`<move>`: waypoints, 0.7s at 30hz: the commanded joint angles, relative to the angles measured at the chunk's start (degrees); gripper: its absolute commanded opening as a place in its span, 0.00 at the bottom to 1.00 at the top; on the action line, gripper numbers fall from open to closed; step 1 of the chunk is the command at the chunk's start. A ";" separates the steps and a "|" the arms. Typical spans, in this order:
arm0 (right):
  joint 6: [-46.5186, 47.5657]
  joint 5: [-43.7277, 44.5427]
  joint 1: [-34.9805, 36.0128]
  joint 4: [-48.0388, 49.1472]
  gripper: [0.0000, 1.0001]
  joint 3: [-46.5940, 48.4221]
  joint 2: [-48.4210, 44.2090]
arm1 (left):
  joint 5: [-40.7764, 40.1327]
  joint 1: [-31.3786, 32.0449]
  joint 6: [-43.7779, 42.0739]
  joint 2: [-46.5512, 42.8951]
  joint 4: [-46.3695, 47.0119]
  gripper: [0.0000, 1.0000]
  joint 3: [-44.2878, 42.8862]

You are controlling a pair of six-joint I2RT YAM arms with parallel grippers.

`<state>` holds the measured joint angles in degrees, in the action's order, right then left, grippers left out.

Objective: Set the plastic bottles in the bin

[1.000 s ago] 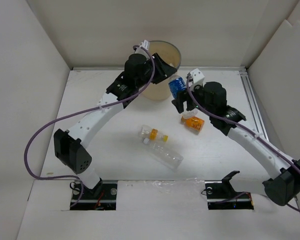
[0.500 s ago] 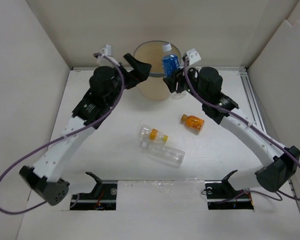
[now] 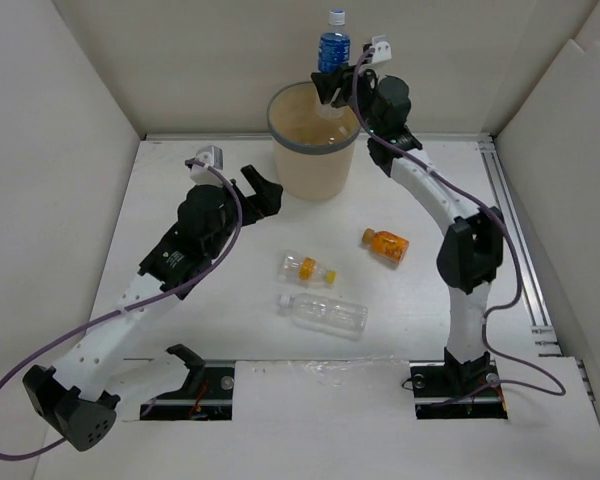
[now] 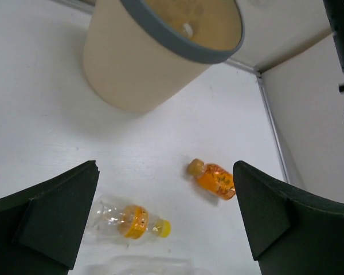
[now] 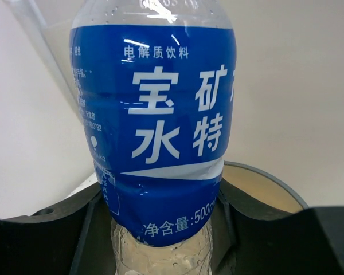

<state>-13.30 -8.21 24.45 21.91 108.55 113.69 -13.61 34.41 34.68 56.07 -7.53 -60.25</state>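
While the right gripper [image 3: 332, 88] clamps the blue-labelled clear plastic bottle [image 3: 332, 48] upright above the round beige grey-rimmed bin [image 3: 280, 128] | step: drop-off | next: open jaws over the mouth | left gripper [image 3: 263, 190] wide, empty

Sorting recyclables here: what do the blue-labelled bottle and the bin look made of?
The blue-labelled bottle: seemingly thin clear plastic, see-through and dimpled beyond its glossy printed label. The bin: matte beige wall, likely plastic or card, with a grey rim.

Bright, even light; soft shadows; small glare streaks on blue-label bottle [image 5: 155, 132].
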 commanded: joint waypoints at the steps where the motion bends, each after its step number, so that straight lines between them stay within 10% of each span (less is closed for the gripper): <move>1: -1.30 -1.99 0.16 0.96 0.25 11.92 6.61 | 2.35 0.04 -2.33 -1.49 2.61 1.00 1.35; 2: -0.25 -1.99 0.16 -2.02 0.99 16.21 8.03 | 2.36 0.04 -2.33 -1.49 2.61 1.00 1.36; 12: 8.54 17.59 2.97 -15.04 1.00 18.90 1.73 | -1.16 2.50 -0.42 7.46 -4.33 1.00 -1.88; 21: 10.93 15.43 -0.09 -37.48 1.00 -23.25 -33.29 | -6.34 1.98 10.57 11.69 -9.69 1.00 -3.82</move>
<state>-3.90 8.27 26.24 -7.88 97.10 88.44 -16.10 36.91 40.10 68.45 -15.11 -60.27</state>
